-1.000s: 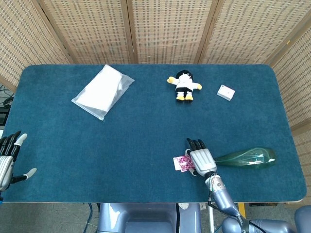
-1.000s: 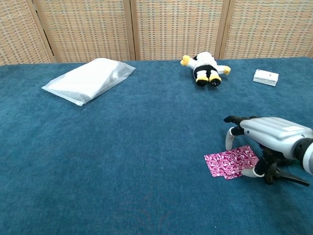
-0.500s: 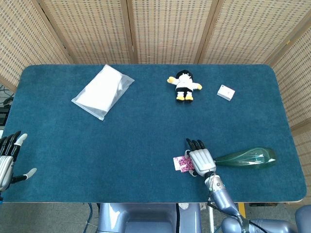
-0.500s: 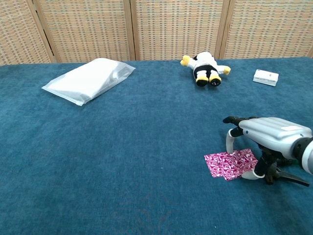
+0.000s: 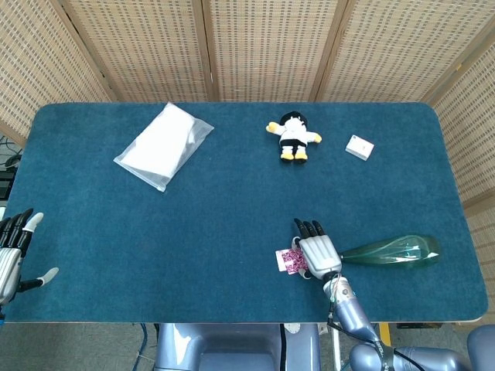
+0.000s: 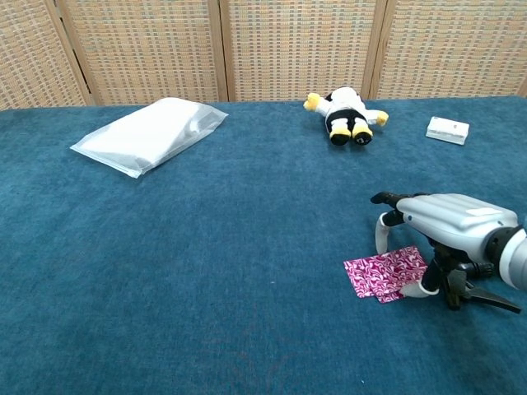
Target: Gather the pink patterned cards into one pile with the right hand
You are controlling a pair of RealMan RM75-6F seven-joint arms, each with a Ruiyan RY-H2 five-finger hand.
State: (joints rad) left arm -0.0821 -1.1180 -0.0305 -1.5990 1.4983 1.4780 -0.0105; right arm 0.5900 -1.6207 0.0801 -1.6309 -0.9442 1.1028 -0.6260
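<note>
The pink patterned cards [image 6: 384, 274] lie overlapped on the blue cloth near the front edge; in the head view the cards [image 5: 288, 261] peek out left of my right hand. My right hand [image 6: 440, 222] hovers palm-down over their right side, fingers arched, with fingertips touching the cards' right edge. From above, the right hand [image 5: 317, 251] covers part of the pile. I cannot make out any card lifted off the cloth. My left hand [image 5: 14, 251] hovers by the table's front left corner, fingers apart, holding nothing.
A green glass bottle [image 5: 393, 250] lies on its side just right of my right hand. A clear plastic bag [image 5: 163, 144] lies far left, a penguin plush [image 5: 293, 137] at the back centre, a small white box [image 5: 360, 147] back right.
My right hand has shifted slightly left over the cards. The cards have barely moved. The left hand stays still.
</note>
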